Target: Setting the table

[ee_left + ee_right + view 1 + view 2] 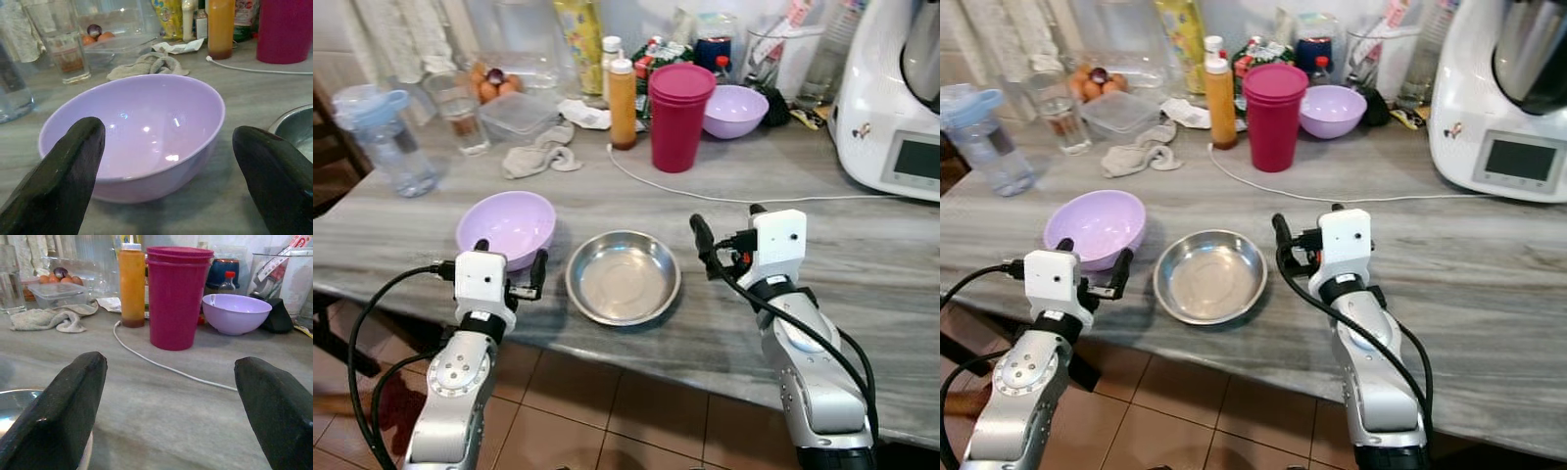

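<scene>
We've got the left gripper (pixel 511 272) spread wide, lilac bowl (pixel 506 225) dead ahead at 12 o'clock; right gripper (pixel 728 235) wide too, farther off.

Grey counter (pixel 862 245): lilac bowl (pixel 507 224), steel dish (pixel 624 277), magenta cups (pixel 678 116).

Grey streaked, wood-grain-like countertop (pixel 862 255). Lilac near bowl (pixel 506 226), matching lilac far bowl (pixel 734 110). Plain silver steel dish (pixel 623 277). Magenta stacked cups (pixel 678 116). Amber-orange squeeze bottle (pixel 623 103) with white cap. White cable (pixel 724 196). White appliance (pixel 891 117), grey screen. Terracotta floor tiles (pixel 578 411). Silver arms, white wrist blocks, black fingers (pixel 63 181).
</scene>
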You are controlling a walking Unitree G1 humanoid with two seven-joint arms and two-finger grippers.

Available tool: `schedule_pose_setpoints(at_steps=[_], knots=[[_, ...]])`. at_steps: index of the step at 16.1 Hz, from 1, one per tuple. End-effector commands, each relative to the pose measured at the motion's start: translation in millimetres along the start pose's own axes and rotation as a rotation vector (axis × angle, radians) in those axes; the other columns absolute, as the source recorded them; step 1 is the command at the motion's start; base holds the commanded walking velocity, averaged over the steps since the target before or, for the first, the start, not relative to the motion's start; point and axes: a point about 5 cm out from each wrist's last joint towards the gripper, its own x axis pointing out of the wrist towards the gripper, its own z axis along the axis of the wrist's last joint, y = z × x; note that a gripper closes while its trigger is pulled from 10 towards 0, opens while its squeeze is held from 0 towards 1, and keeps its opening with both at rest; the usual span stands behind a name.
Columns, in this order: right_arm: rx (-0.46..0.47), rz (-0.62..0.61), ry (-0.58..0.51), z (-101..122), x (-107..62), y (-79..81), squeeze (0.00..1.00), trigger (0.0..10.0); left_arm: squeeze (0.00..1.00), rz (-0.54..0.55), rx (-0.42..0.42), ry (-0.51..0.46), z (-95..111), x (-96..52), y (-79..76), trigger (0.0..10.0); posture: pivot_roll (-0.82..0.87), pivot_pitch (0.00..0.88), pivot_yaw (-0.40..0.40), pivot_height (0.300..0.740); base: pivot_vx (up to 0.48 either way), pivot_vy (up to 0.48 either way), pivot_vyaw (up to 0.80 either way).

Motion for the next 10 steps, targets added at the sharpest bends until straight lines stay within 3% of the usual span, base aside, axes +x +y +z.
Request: schedule_pose_setpoints(at_steps=[1, 7, 10], knots=[[0.002, 0.006, -0.034, 6.4, 1.0, 1.7, 0.0, 10.0, 0.0, -0.015, 0.006, -0.009, 3.1, 0.8, 1.1, 10.0, -0.16, 0.074, 0.072, 0.74, 0.0, 0.0, 0.0], [0.003, -0.022, -0.06, 10.3, 0.5, -2.0, 0.0, 10.0, 0.0, 0.029, 0.049, -0.005, 3.6, -3.6, 12.3, 10.0, -0.16, 0.08, 0.071, 0.74, 0.0, 0.0, 0.0], [0.009, -0.033, -0.045, 8.0, 0.2, -3.7, 0.0, 10.0, 0.0, 0.042, 0.064, 0.011, 1.1, -3.2, 14.4, 10.0, -0.16, 0.082, 0.069, 0.74, 0.0, 0.0, -0.68]])
